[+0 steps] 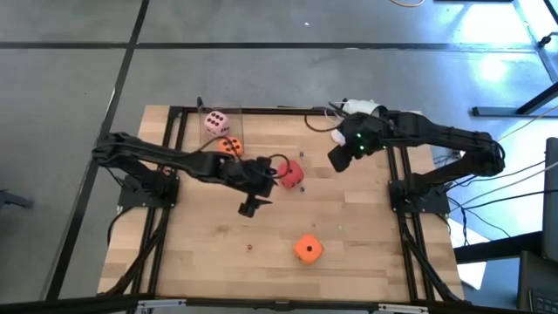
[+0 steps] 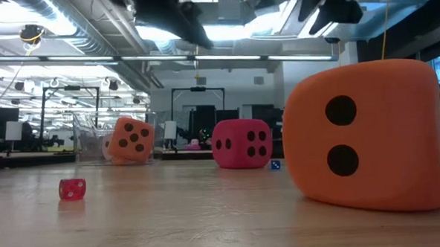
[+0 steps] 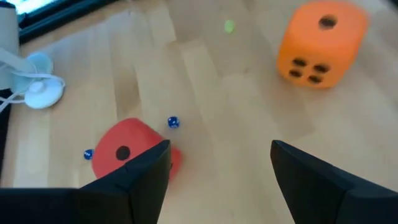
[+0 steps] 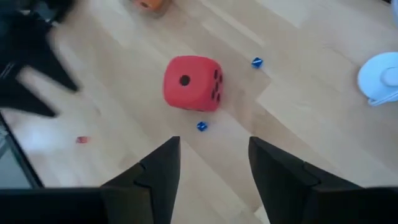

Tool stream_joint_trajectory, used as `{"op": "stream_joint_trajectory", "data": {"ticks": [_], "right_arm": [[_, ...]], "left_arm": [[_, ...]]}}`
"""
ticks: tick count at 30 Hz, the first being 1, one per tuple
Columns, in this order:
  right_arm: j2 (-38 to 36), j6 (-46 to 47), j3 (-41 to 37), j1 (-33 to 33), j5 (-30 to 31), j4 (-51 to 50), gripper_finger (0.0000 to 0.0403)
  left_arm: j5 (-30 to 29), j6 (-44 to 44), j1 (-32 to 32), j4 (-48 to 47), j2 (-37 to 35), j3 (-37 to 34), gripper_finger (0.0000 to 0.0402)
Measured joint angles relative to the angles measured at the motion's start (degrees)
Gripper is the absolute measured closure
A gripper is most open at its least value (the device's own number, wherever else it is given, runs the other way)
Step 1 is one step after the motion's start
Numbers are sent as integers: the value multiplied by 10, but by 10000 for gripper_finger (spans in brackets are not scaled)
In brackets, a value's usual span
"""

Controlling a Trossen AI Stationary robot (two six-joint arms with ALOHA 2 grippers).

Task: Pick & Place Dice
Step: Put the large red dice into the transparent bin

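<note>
The red die [image 1: 290, 173] rests on the table's middle, between my two grippers. My left gripper [image 1: 251, 202] hangs open just left of it; in the left wrist view [image 3: 217, 158] the red die [image 3: 124, 152] lies beside one finger, apart from it. My right gripper [image 1: 336, 160] hovers open to the die's right and looks down on it [image 4: 193, 83] past its fingers [image 4: 214, 152]. One orange die [image 1: 307, 249] sits near the table's near edge. The other orange die [image 1: 231, 146] lies in a clear container [image 1: 218, 131] with the pale pink die [image 1: 215, 122].
Tiny dice are scattered about: blue ones [image 4: 201, 126] [image 4: 257, 62] around the red die, a red one [image 2: 72, 189] nearer the near edge. A white object [image 1: 353, 110] lies at the far edge by the right arm. Bare wood lies between the red die and the near orange die.
</note>
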Motion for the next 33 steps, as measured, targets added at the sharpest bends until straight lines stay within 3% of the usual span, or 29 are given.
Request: {"op": "stream_joint_trajectory", "data": {"ticks": [9,16,22,33], "right_arm": [[-10,29,0,47,22,0,228],[-9,52,0,73,41,0,237],[-9,60,0,96,52,0,239],[-9,69,0,104,52,0,239]], "left_arm": [[-86,123,22,31,88,0,114],[-99,166,43,61,135,0,114],[-183,216,52,114,158,0,114],[-121,283,65,121,164,0,114]]}}
